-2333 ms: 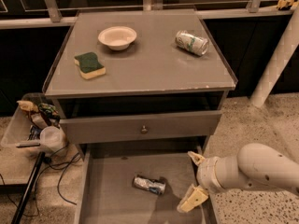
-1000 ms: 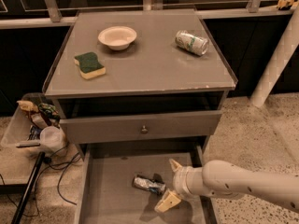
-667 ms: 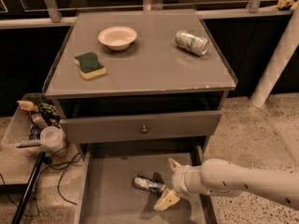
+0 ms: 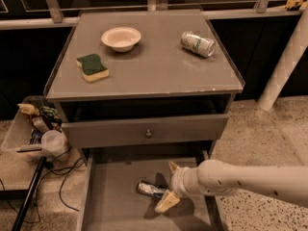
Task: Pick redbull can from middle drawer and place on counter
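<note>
The redbull can lies on its side on the floor of the open middle drawer, silver with dark patches. My gripper reaches in from the right on a thick white arm. It is open, with one pale finger above and one finger below, just right of the can and close against its right end. The counter is the grey top above the drawers.
On the counter sit a white bowl, a green and yellow sponge and a pale silver can with green markings. A closed drawer panel with a knob overhangs the open drawer. A bin of clutter stands left. A white pole leans right.
My gripper has moved left across the drawer, from its right side to right beside the can. The can has not moved.
</note>
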Controlling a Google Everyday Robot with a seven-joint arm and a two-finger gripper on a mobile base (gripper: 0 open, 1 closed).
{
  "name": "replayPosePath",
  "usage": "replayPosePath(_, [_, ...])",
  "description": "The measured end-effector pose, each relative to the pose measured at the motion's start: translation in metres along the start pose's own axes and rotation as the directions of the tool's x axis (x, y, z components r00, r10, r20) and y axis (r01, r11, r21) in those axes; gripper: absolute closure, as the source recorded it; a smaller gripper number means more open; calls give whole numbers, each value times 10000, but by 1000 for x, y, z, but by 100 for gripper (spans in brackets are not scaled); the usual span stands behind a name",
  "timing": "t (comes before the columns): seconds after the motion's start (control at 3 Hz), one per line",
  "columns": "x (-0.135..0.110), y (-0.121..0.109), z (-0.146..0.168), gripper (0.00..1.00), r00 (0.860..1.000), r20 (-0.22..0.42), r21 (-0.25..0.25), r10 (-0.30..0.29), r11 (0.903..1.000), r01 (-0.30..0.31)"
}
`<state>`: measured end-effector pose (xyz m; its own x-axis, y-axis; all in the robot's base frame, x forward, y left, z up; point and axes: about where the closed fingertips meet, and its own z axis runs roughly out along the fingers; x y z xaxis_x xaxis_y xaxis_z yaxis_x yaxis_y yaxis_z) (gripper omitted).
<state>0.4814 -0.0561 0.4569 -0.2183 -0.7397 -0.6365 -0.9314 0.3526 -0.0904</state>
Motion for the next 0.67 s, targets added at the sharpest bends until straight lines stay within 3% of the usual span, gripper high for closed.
replayPosePath(0.67, [12,-3,25,0,9997,224,-101,-81,9999,84])
